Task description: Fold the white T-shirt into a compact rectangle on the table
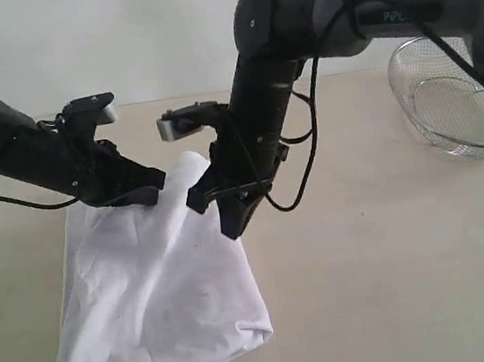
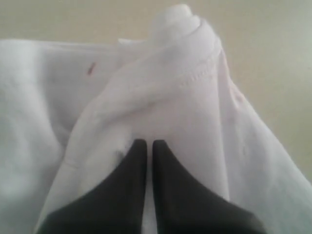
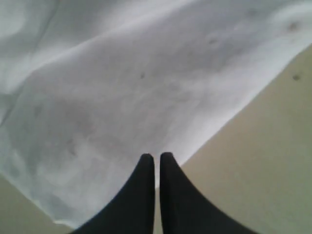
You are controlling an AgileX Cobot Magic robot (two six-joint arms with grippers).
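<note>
- Toward the front-left corner of the broad pale beige table (image 1: 395, 259), the soft white T-shirt (image 1: 161, 308) lies rumpled on the worktop below both arms.
- Your black left gripper (image 2: 146, 144) has its fingers pressed nearly together above a thick, bunched fold with a stitched hem. If you grip it there, you risk hauling several layers at once and folding in a lump.
- Your black right gripper (image 3: 156, 157), fingers narrow, is shut without any of the cloth. With so thin a hold, the fabric could slip free mid-carry.
- Well apart by the far-right corner, the round silver wire-mesh basket (image 1: 455, 104) looks no hazard.
</note>
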